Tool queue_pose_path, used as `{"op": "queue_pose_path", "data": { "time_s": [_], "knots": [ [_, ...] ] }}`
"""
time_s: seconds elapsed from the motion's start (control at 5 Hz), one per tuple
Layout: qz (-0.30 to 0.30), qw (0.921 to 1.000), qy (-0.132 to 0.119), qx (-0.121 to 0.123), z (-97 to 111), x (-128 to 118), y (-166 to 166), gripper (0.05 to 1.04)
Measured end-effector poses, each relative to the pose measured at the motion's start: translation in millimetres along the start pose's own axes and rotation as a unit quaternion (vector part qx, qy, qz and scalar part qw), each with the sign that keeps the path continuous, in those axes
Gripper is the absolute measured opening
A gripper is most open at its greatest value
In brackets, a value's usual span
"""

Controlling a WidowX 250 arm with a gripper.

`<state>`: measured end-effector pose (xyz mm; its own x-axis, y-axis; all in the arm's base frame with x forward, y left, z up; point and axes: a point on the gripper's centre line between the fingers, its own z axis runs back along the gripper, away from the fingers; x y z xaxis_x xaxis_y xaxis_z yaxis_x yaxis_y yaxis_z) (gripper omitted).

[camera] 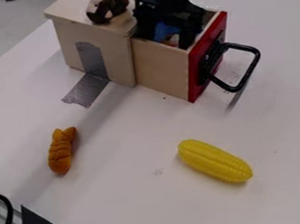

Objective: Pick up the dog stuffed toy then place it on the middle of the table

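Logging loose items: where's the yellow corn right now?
Camera view, lower right: the yellow corn lies on the white table, below the red-fronted drawer and well right of the orange-brown toy.

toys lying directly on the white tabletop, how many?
2: yellow corn at lower right, orange toy at lower left. Any behind the wooden box would be hidden.

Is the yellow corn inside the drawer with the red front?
No, the yellow corn lies out on the white table, apart from the drawer.
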<state>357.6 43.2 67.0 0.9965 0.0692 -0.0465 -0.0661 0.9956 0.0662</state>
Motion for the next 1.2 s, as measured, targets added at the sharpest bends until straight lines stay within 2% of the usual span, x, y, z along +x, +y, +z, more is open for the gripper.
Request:
{"op": "queue_pose_path", "data": {
  "time_s": [0.2,0.4,0.6,0.8,1.0,1.2],
  "knots": [
    [0.003,1.0000,-0.007,-0.004,-1.2,0.5,-0.7,0.963],
    [0.015,0.9998,-0.014,-0.004,-5.3,0.0,-0.1,0.720],
    [0.021,0.9996,-0.017,0.003,-6.9,-1.7,2.1,0.434],
    [0.022,0.9996,-0.012,0.010,-5.1,-5.1,3.9,0.197],
    [0.021,0.9997,-0.007,0.014,-2.0,-6.5,5.3,0.071],
    [0.025,0.9992,-0.026,0.015,22.1,-5.0,7.8,0.054]
  ]
}}
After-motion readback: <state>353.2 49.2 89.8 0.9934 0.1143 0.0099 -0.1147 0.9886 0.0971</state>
